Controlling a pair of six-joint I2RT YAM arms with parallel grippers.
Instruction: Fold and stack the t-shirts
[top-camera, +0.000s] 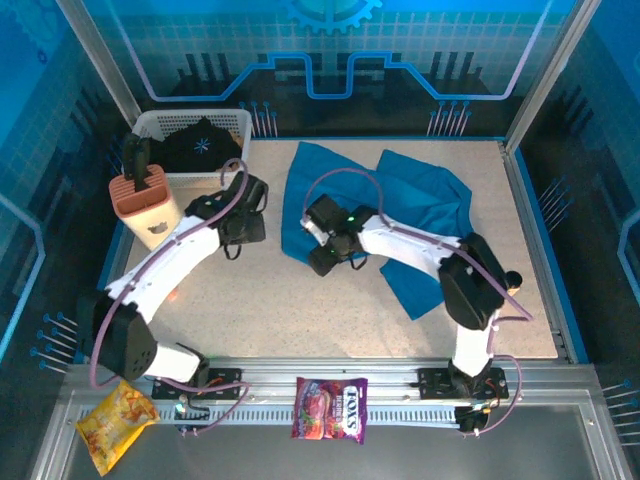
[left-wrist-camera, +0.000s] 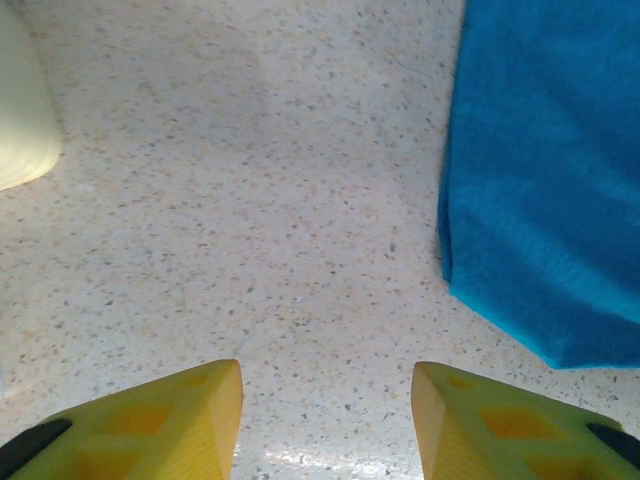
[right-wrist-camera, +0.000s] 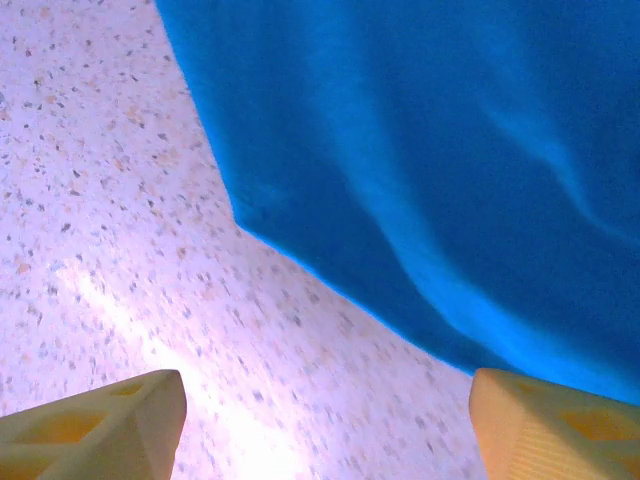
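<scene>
The teal-blue t-shirt (top-camera: 400, 200) lies loosely spread and rumpled on the table's middle and right. The black t-shirt (top-camera: 200, 142) with a pale starburst print sits in the white basket (top-camera: 240, 125) at the back left. My left gripper (top-camera: 245, 222) hovers just left of the blue shirt's left edge. Its yellow fingers stand open (left-wrist-camera: 327, 375) over bare tabletop, with the blue cloth (left-wrist-camera: 550, 180) off to the right. My right gripper (top-camera: 325, 258) is at the shirt's near-left corner, open (right-wrist-camera: 328, 385) with nothing between its fingers. The blue hem (right-wrist-camera: 420, 150) lies just beyond it.
An orange-and-cream container (top-camera: 145, 205) stands at the left edge, beside my left arm, and shows pale in the left wrist view (left-wrist-camera: 20, 110). A yellow snack bag (top-camera: 115, 420) and a purple candy bag (top-camera: 330, 408) lie on the front rail. The near-middle tabletop (top-camera: 300, 310) is bare.
</scene>
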